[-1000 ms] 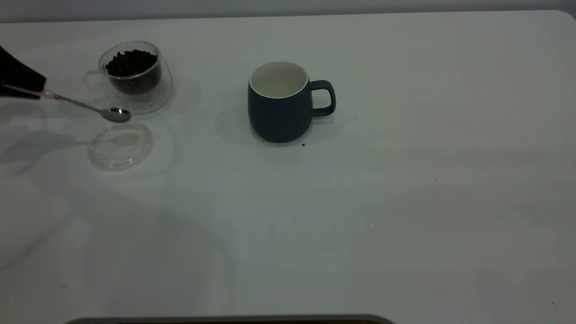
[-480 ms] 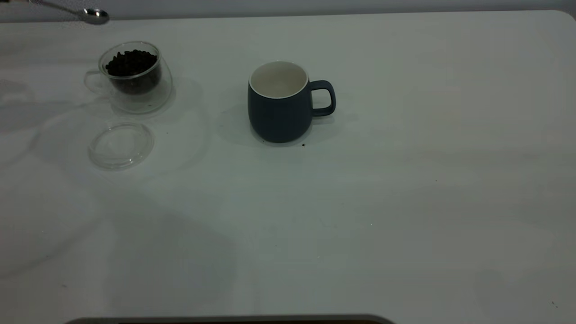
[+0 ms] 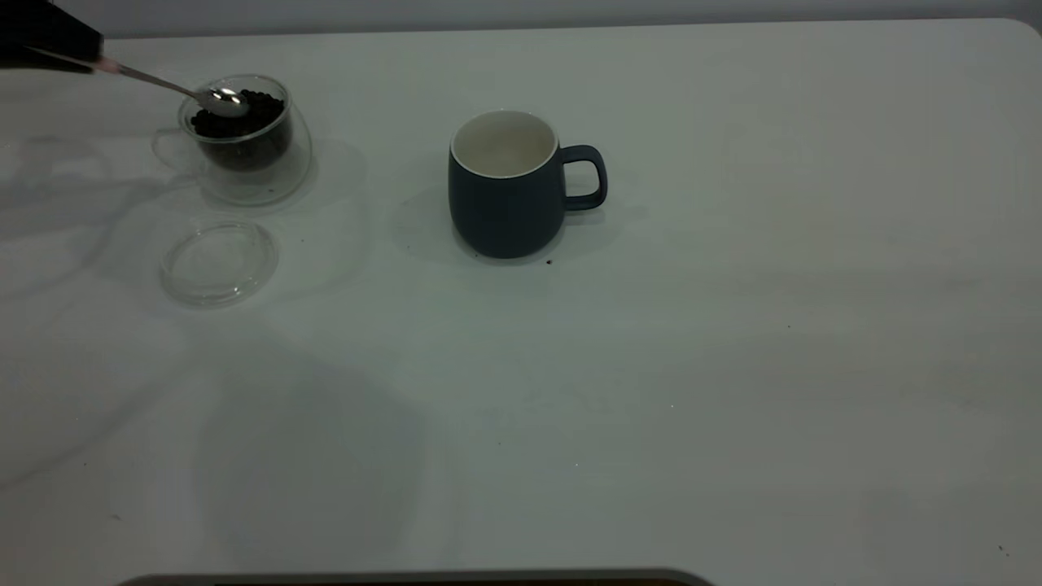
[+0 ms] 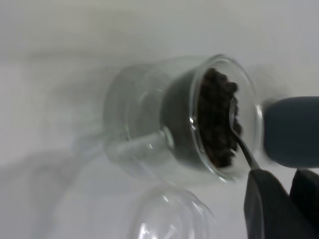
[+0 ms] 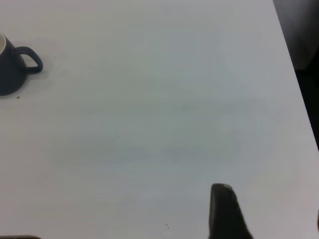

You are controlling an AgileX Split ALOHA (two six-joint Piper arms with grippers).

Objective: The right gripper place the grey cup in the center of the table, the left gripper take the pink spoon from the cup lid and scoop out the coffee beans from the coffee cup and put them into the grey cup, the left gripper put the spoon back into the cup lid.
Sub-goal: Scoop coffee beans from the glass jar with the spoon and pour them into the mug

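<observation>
Over coffee cup [image 3: 244, 138] | left gripper [image 3: 61, 41] fingers hold pink spoon [image 3: 220, 100] | right unclear

Left gripper [image 3: 49, 37]: cut off by the exterior view's upper left corner; only my dark tip shows.
Pink spoon [image 3: 163, 84]: handle almost wholly hidden in my left fingers [image 4: 269, 209]; a sliver of pink shows at their edge.
Spoon bowl: too blurred in the left wrist view to tell whether it carries coffee beans [image 4: 217, 117].
Cup lid [image 4: 172, 216]: cut by the left wrist view's edge.
Grey cup [image 5: 12, 67]: cut by the right wrist view's edge.
Right gripper [image 5: 269, 219]: one dark finger shows; the rest lies outside the picture.
</observation>
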